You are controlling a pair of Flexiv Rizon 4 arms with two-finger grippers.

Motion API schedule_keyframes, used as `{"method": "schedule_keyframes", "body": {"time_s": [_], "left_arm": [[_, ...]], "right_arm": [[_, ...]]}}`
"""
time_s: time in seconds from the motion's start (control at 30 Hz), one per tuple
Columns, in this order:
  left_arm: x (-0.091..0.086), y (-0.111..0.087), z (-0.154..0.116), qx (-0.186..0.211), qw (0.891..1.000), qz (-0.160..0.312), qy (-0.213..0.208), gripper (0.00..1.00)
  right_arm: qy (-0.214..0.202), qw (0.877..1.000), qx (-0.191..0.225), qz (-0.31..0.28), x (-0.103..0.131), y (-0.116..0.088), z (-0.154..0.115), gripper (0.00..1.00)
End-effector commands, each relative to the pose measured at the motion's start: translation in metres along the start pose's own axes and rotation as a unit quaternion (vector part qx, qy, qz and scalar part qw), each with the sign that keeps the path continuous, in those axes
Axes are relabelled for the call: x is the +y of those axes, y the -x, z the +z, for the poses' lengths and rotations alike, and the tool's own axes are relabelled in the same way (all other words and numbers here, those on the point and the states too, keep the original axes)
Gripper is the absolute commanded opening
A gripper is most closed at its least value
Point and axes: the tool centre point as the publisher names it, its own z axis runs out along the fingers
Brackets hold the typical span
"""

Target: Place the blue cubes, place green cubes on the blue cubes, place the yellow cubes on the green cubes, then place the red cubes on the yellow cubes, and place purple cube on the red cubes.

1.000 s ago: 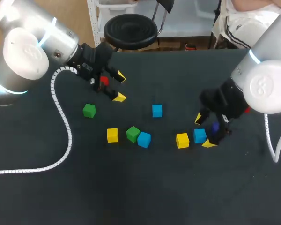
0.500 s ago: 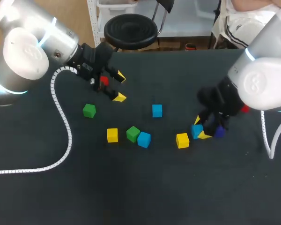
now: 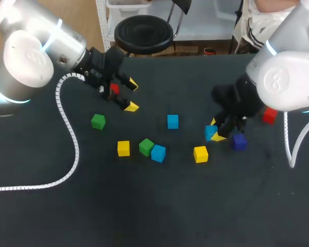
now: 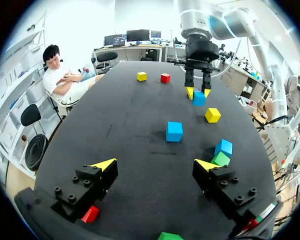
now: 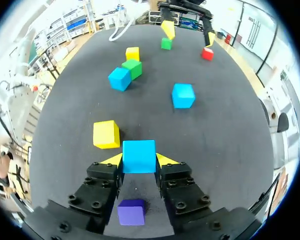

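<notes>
A yellow cube (image 3: 123, 148) and a green cube (image 3: 146, 146) lie loose on the table (image 3: 144, 206); the right gripper (image 5: 138, 161) is clamped on a blue cube (image 5: 138, 156), the purple cube (image 5: 131, 212) under it; farthest, the left gripper (image 4: 157, 165) gapes wide, holding nothing, a red cube (image 4: 90, 214) beneath one finger.

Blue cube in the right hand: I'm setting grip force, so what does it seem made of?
The blue cube looks like hard plastic or painted wood, matte: flat even-coloured faces, crisp edges, no dent where the right hand pinches it. Which, I cannot tell.
</notes>
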Motion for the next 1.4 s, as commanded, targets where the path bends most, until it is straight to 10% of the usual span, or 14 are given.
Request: {"method": "schedule_keyframes", "body": {"time_s": [0.03,0.53,1.4], "left_arm": [[0.002,0.0,0.0,0.0,1.0,0.001,-0.001,1.0],[0.002,0.0,0.0,0.0,1.0,0.001,-0.001,1.0],[0.002,0.0,0.0,0.0,1.0,0.001,-0.001,1.0]], "right_arm": [[0.004,1.0,0.009,0.027,0.0,0.011,-0.009,0.0],[0.0,0.999,0.029,0.036,-0.009,0.043,-0.014,0.0],[0.02,0.999,0.021,0.038,-0.008,0.038,0.005,0.0]]}}
